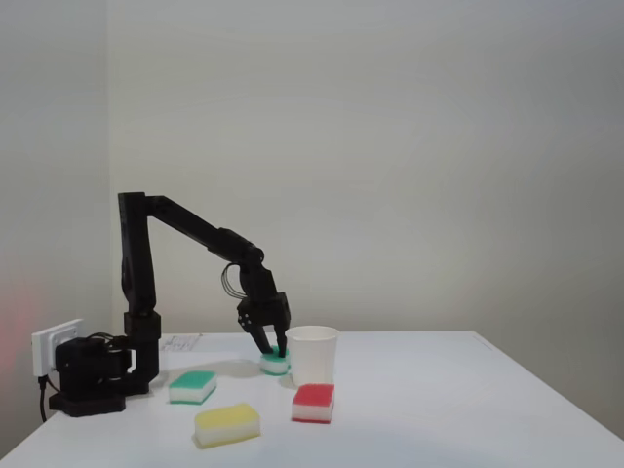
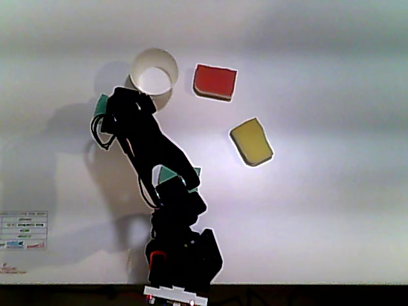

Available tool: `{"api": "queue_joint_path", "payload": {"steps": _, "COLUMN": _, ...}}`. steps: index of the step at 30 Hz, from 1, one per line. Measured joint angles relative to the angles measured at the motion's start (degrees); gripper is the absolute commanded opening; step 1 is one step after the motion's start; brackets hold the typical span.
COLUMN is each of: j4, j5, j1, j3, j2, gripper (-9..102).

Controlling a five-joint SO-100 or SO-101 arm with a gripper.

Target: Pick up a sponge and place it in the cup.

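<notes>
In the fixed view the fingers (image 1: 272,348) reach down onto the sponge (image 1: 274,365) and appear to pinch it — it sits on the white table (image 1: 439,409), just left of the white paper cup (image 1: 312,353). Nearer the camera lie a green-topped sponge (image 1: 192,386), a yellow sponge (image 1: 227,424) and a red-topped sponge (image 1: 313,403). From above, the arm covers most of the sponge (image 2: 101,104) — a teal corner shows beside the cup (image 2: 153,73).

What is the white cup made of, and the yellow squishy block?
The cup looks like thin matte paper: plain white, with a rolled rim. The yellow block looks like soft foam sponge: dull, with rounded corners and a paler layer underneath. Neither shines, though touch would settle it.
</notes>
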Motion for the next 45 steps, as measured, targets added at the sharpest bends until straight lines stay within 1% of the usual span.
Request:
{"api": "queue_joint_path", "payload": {"steps": 4, "j4": 2.64, "j5": -0.88, "j1": 0.53, "j3": -0.88, "j2": 0.44, "gripper": 0}}
{"api": "queue_joint_path", "payload": {"steps": 7, "j4": 6.68, "j5": -0.97, "j1": 1.32, "j3": -1.49, "j2": 3.08, "gripper": 0}}
{"api": "queue_joint_path", "payload": {"steps": 18, "j4": 30.41, "j5": 4.57, "j1": -2.11, "j3": -11.87, "j2": 17.31, "gripper": 0}}
{"api": "queue_joint_path", "payload": {"steps": 25, "j4": 39.46, "j5": 3.08, "j1": -0.44, "j3": -23.47, "j2": 18.72, "gripper": 0}}
{"api": "queue_joint_path", "payload": {"steps": 28, "j4": 41.04, "j5": 2.11, "j1": 2.46, "j3": -28.74, "j2": 16.0, "gripper": 0}}
{"api": "queue_joint_path", "payload": {"steps": 37, "j4": 41.31, "j5": 0.0, "j1": 9.32, "j3": -40.78, "j2": 5.89, "gripper": 0}}
{"api": "queue_joint_path", "payload": {"steps": 45, "j4": 37.27, "j5": -1.93, "j1": 13.54, "j3": -42.71, "j2": -0.97, "gripper": 0}}
